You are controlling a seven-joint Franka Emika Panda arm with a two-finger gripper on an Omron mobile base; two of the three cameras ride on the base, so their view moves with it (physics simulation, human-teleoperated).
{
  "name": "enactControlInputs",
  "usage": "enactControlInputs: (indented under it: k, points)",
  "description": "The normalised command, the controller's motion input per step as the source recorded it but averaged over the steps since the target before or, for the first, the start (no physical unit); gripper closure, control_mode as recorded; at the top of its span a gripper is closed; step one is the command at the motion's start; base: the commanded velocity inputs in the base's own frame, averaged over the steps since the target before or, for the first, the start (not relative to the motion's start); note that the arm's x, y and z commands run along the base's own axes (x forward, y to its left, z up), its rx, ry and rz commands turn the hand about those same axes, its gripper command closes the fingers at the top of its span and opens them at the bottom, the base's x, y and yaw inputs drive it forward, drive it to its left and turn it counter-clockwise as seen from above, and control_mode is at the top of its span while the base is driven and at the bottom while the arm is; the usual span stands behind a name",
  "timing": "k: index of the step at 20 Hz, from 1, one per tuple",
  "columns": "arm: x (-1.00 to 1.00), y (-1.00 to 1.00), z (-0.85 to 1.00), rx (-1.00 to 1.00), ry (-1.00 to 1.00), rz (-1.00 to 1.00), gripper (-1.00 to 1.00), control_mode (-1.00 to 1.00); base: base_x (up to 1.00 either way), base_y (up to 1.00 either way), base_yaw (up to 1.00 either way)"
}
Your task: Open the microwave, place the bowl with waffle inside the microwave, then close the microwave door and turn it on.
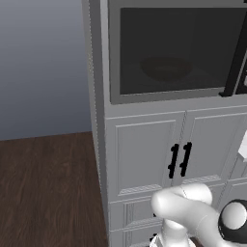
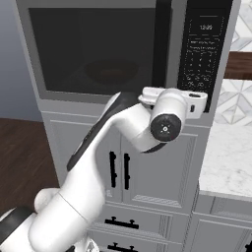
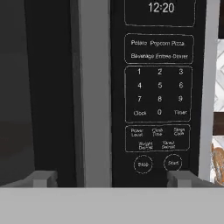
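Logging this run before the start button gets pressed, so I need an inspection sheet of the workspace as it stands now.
Surface: marble counter right of the microwave, a brown-orange object on it.
Job's things: microwave; microwave door shut; bowl dimly visible inside behind the glass.
Control panel: clock reads 12:20; Start button at lower right.
Clutter: brown-orange object on the counter.
Pincer: open, holding nothing, facing the panel, one fingertip below Start.
Cables: nothing seen.
Surroundings: grey cabinets with black handles, dark wood floor.
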Motion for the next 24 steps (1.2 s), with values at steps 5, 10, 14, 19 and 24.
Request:
enactControlInputs:
  k: [5, 10, 14, 19, 24]
  points:
    - [0.00, -0.61, -0.01, -0.11, 0.00, 0.00, -1.00, -1.00, 0.00, 0.00, 0.00]
    - [0.00, -0.12, -0.36, 0.00, 0.00, 0.00, -1.00, -1.00, 0.00, 0.00, 0.00]
    - [0.06, -0.17, -0.44, 0.04, 0.00, 0.00, -1.00, -1.00, 0.00, 0.00, 0.00]
    - [0.06, -0.25, -0.35, 0.07, 0.00, 0.00, -1.00, -1.00, 0.00, 0.00, 0.00]
    - [0.15, -0.08, -0.08, 0.01, 0.00, 0.00, -1.00, -1.00, 0.00, 0.00, 0.00]
